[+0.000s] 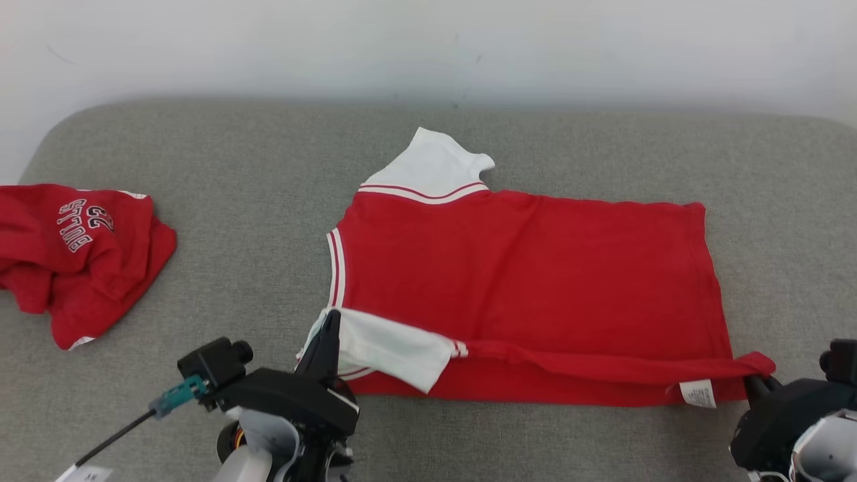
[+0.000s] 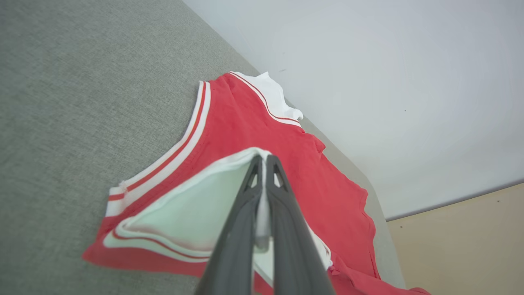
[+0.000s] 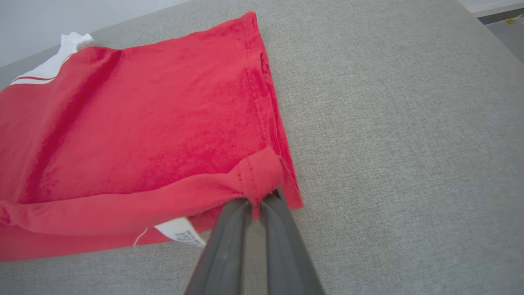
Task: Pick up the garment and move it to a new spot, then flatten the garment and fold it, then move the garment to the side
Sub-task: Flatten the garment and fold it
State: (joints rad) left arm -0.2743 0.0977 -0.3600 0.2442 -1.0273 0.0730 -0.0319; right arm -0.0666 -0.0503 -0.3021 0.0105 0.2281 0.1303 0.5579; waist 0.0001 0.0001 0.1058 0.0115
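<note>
The red shirt (image 1: 529, 281) is lying spread out in the middle of the grey cushion (image 1: 234, 201), with its neck end pointing to the robot's left and its bottom edge to the right; its near edge is lying rolled over onto the rest of the cloth; the near white sleeve (image 1: 388, 348) is lying folded over the red part, and the far white sleeve (image 1: 438, 164) is lying flat near the wall (image 1: 428, 47); red and white stripes are running along the neck and the sleeve seams; a small white tag (image 1: 697, 393) is sticking out at the near right corner, and its printing is too small to read; the left gripper (image 1: 329, 325) is squeezing tight on the edge of the near white sleeve; the right gripper (image 3: 256, 203) is squeezing tight on the bunched red corner of the bottom edge, just beside the tag; the other red shirt (image 1: 80, 258) is sitting in a crumpled heap at the far left of the cushion, well apart from the first one; white letters on it are spelling BULLS, sideways in the head view, with a number next to them that is hard to make out; a little paper slip (image 1: 87, 474) is showing by the left arm, and its writing is too blurry to read.
</note>
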